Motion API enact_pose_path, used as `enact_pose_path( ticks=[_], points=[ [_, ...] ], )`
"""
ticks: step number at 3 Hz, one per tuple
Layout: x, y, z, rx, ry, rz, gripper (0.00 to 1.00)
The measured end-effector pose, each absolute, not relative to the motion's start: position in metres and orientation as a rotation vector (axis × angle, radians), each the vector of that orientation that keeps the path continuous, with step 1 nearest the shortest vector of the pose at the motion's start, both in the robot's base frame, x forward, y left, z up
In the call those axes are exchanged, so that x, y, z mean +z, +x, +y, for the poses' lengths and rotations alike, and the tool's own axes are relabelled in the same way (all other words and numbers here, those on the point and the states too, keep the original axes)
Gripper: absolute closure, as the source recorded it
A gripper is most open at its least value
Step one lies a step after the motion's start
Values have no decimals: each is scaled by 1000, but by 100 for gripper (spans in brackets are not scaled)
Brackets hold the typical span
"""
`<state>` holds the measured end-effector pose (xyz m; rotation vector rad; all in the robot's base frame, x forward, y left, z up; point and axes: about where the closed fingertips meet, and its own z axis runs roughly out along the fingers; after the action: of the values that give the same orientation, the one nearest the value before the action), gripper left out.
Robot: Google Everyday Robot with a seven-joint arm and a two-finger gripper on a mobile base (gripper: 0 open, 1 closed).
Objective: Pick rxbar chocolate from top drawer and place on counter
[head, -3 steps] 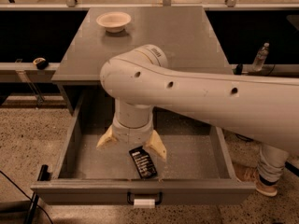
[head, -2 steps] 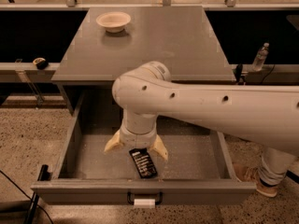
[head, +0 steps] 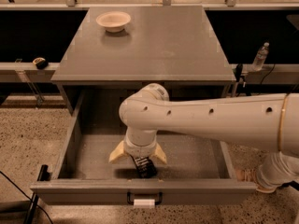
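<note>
The top drawer [head: 70, 146] is pulled open below the counter [head: 159, 41]. The rxbar chocolate [head: 145, 166], black with pale lettering, lies on the drawer floor near the front wall, its upper part hidden by the wrist. My gripper [head: 138, 157] points down into the drawer right over the bar. Its cream fingers [head: 117, 154] are spread open, one on each side of the bar's upper end. I cannot tell whether they touch it. The white arm reaches in from the right and hides much of the drawer's middle.
A pale round bowl [head: 113, 20] sits at the counter's back left. A water bottle [head: 260, 56] stands on the ledge to the right, and a small dark object [head: 40, 62] on the ledge to the left. The drawer's front wall carries a dark handle and white tag [head: 144, 202].
The arm has swung lower and toward the drawer's front. The gripper has come down over the bar, which now shows less. The fingers stay spread.
</note>
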<state>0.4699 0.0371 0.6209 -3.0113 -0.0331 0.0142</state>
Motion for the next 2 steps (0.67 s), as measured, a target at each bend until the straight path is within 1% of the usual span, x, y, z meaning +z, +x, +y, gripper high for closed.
enact_pose_path(
  ticks=[1, 2],
  points=[
    [598, 471, 36, 24, -3017, -94, 18],
    [593, 471, 37, 31, -3018, -110, 42]
  ],
)
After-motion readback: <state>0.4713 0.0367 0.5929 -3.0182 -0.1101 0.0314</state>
